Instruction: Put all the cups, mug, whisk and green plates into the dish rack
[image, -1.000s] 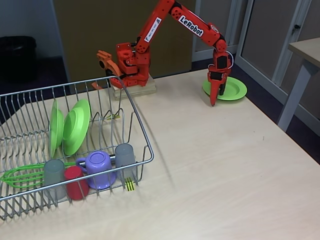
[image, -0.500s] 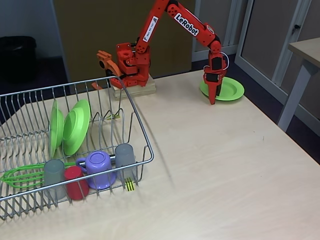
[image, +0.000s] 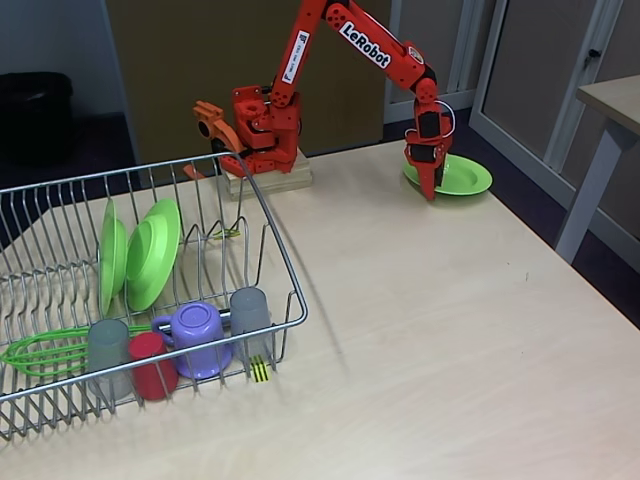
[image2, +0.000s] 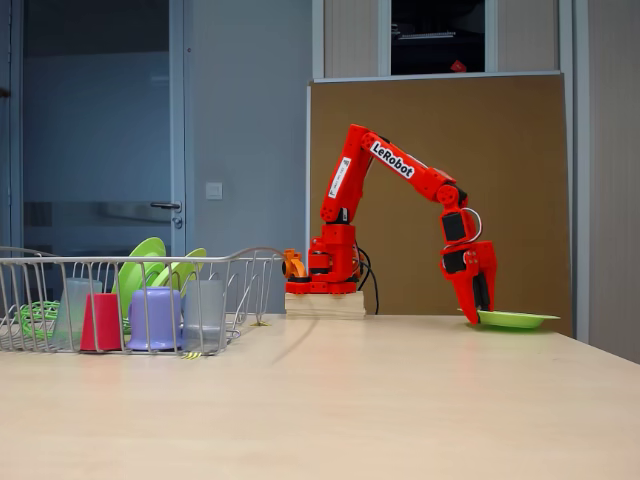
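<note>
Gripper closed since earlier: last green plate (image: 462, 175), rim pinched. Pickup step; next lift toward dish rack (image: 283, 262)

One fixed view looks down from high, front-left of the claw (image: 430, 190), rack (image: 150, 290) nearest. Another sits low at counter (image2: 400, 400) level, facing the claw (image2: 478, 312) side-on. Both share rack (image2: 130, 300), counter (image: 430, 330) and claw.
</note>
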